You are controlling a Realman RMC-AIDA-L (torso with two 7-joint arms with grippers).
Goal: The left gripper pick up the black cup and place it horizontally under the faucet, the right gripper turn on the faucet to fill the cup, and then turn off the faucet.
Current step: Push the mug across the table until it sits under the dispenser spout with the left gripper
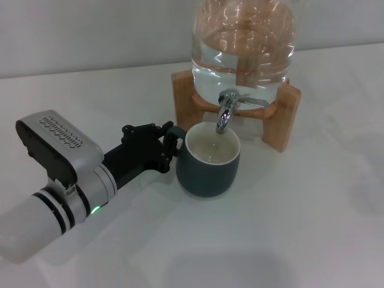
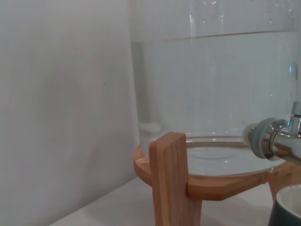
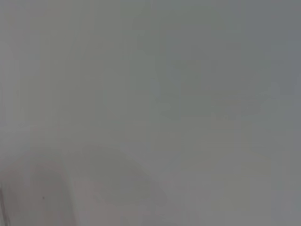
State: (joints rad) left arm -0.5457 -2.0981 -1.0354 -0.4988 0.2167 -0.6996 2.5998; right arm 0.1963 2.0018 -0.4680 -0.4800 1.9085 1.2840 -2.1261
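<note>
The dark blue-grey cup stands upright on the white table, its cream inside open to the top, right under the spout of the chrome faucet. My left gripper reaches in from the left and its fingers are closed around the cup's small handle. In the left wrist view the faucet shows at the edge and a bit of the cup's rim in the corner. No water stream is visible. My right gripper is not in view; its wrist view shows only a plain grey surface.
A clear glass jar of water sits on a light wooden stand behind the cup; both also show in the left wrist view, the jar and the stand. A grey wall runs behind.
</note>
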